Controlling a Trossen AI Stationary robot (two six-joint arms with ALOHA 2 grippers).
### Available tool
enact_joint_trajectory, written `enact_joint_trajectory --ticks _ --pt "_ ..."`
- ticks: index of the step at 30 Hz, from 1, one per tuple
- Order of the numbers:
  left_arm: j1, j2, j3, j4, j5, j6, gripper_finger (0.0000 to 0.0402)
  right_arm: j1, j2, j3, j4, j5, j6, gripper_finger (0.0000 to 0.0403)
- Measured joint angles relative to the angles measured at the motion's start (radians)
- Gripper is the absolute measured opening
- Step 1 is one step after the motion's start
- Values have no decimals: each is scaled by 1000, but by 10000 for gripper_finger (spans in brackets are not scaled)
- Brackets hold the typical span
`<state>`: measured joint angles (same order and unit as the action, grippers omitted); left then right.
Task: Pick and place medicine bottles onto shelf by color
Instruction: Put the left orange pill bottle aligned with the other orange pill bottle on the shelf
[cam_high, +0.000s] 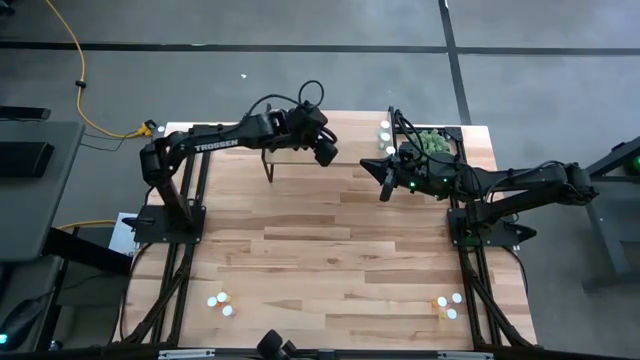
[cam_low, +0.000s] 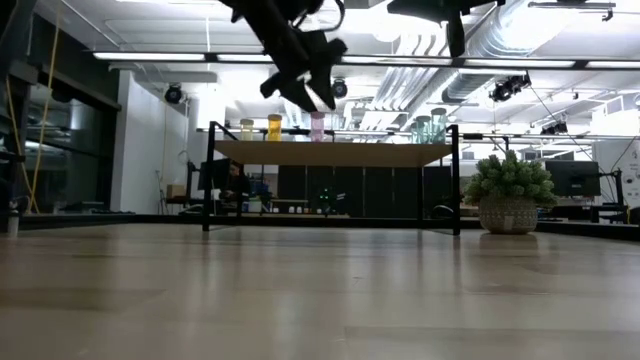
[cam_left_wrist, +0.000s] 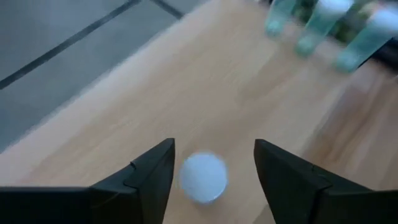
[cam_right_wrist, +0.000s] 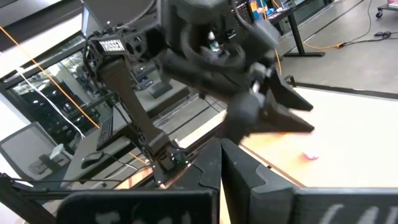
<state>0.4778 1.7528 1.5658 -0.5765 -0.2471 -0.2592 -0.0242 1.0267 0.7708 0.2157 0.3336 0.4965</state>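
The left pincer (cam_left_wrist: 214, 180) stands open over a white bottle cap (cam_left_wrist: 203, 177); three teal bottles (cam_left_wrist: 317, 28) stand farther ahead.

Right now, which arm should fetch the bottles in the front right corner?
Probably the right: its gripper is shut and empty on the bottles' side; the left gripper hangs over the shelf.

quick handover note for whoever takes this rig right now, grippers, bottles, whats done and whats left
Left gripper: open above the shelf, a white-capped bottle standing free between its fingers, seemingly just set down.
Right gripper: shut, empty, hovering near the plant at the table's far right.
On the shelf: yellow bottles, a pink bottle, teal bottles.
Left: the near-left cluster and the near-right cluster on the table's near edge.
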Motion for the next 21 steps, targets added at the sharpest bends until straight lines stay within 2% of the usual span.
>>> enact_joint_trajectory --ticks 5,8,12,16,19,21 --pt "0 -59 0 7 39 -1 222 0 0 0 -2 0 0 0" --pt "0 -119 0 6 114 0 225 0 0 0 -2 -9 0 0" --pt "-8 -238 0 18 243 -8 225 0 0 0 -2 -11 0 0" --pt "-75 -401 -10 71 314 21 225 0 0 0 -2 -13 0 0" --pt "-174 -553 -111 197 312 47 225 0 0 0 -2 -33 0 0" --pt "-251 -658 -235 293 260 52 225 0 0 0 -2 -55 0 0"
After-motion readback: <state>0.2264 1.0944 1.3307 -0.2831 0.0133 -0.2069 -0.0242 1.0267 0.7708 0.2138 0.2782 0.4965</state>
